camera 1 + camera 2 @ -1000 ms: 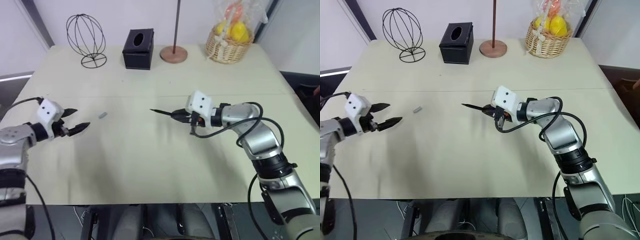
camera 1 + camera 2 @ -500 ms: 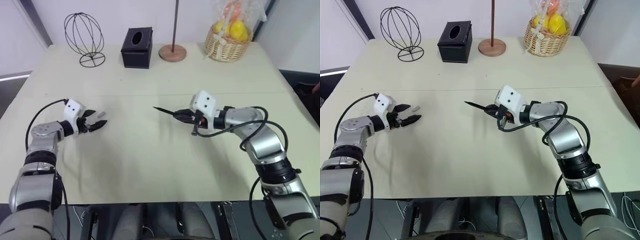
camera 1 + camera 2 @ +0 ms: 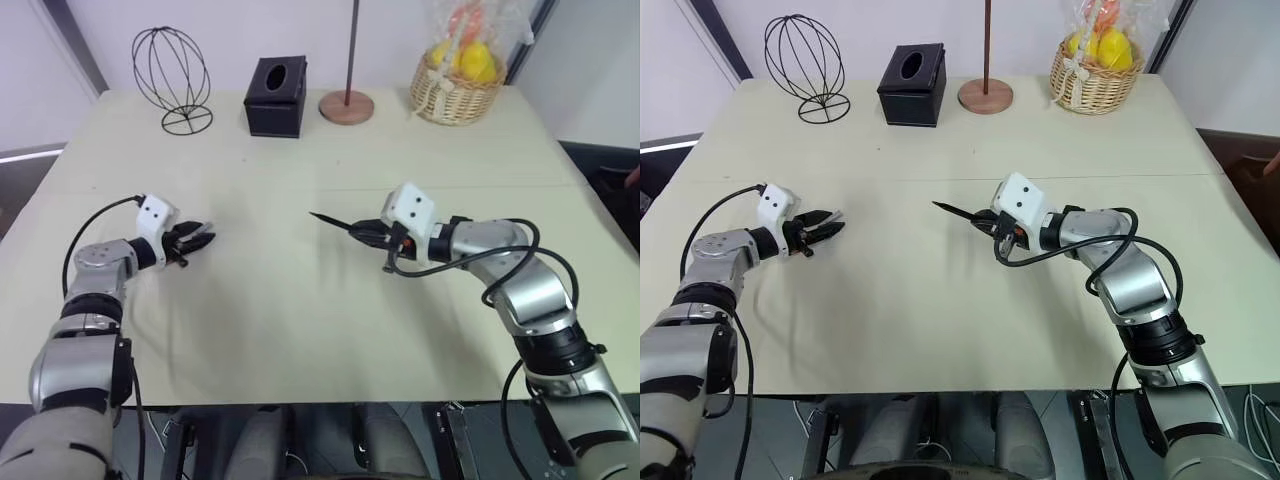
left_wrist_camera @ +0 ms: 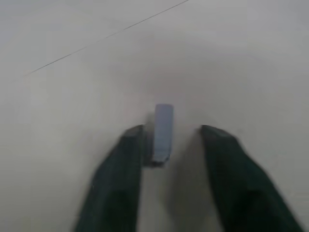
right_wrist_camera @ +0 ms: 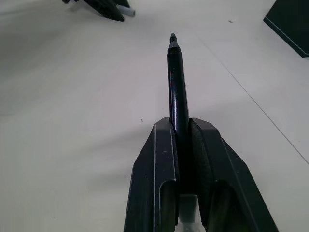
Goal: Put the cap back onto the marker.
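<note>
The cap (image 4: 162,128), a short pale cylinder, lies on the table between the fingers of my left gripper (image 4: 171,130). It touches neither finger, and a gap shows to each, so the jaws stand open around it. From the head, that gripper (image 3: 200,239) is low over the table at the left. My right gripper (image 3: 366,234) hovers at mid-table, shut on the marker (image 3: 338,225), a thin black stick. The marker (image 5: 176,82) runs out past the fingertips, and its pointed end aims toward the left gripper (image 5: 108,9) and the cap (image 5: 129,13).
Along the table's far edge stand a wire globe ornament (image 3: 172,75), a black tissue box (image 3: 276,97), a round wooden stand base (image 3: 346,106) with a pole, and a wicker basket (image 3: 460,90) of wrapped fruit. Bare tabletop (image 3: 280,300) lies between the grippers.
My left gripper has moved right and forward to the cap, and its fingers have narrowed around it. The right gripper has kept its place with the marker.
</note>
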Robot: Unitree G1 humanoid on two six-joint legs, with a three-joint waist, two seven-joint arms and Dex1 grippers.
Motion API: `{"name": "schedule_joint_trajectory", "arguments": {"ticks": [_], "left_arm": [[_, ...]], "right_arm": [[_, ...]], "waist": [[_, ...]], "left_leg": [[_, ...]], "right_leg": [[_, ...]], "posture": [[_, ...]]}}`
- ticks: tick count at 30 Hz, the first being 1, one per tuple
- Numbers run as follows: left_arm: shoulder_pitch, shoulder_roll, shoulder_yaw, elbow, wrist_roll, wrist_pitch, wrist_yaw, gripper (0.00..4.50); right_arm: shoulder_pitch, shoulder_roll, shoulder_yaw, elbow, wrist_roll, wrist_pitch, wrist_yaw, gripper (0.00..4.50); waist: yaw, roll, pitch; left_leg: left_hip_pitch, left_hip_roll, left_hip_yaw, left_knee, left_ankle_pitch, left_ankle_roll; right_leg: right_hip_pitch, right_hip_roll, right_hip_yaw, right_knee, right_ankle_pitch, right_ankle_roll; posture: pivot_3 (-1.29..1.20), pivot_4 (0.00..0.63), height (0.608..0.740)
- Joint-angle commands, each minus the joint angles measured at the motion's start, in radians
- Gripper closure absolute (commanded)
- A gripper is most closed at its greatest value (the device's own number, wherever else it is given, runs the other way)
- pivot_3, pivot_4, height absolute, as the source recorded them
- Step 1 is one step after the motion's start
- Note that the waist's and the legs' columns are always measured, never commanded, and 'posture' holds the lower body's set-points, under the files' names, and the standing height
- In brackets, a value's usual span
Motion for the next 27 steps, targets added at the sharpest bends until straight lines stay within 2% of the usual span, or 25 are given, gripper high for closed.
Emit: {"name": "schedule_joint_trajectory", "arguments": {"ticks": [1,19,27], "left_arm": [[0.002,0.011,-0.006,0.014,0.025,0.01,-0.002,4.48],[-0.022,0.022,0.001,-0.029,0.021,0.0,-0.051,4.48],[-0.127,0.004,-0.069,-0.344,-0.015,0.049,-0.311,4.48]], "right_arm": [[0.001,-0.012,-0.04,-0.043,0.017,-0.007,-0.008,4.5],[0.009,-0.014,-0.035,-0.011,0.007,-0.03,-0.013,4.5],[-0.04,-0.134,0.005,0.068,-0.044,-0.134,0.117,4.5]], "waist": [[0.0,0.0,0.0],[-0.002,0.0,0.0],[0.003,-0.002,0.001]], "left_leg": [[0.0,0.0,0.0,0.0,0.0,0.0],[0.0,0.0,0.0,0.0,0.0,0.0],[-0.002,0.0,0.0,0.002,0.0,0.0]], "right_leg": [[0.0,0.0,0.0,0.0,0.0,0.0],[0.0,0.0,0.0,0.0,0.0,0.0],[0.0,-0.001,0.0,-0.001,0.0,0.0]], "posture": [[0.0,0.15,0.74],[0.0,0.15,0.74],[0.0,0.15,0.74]]}}
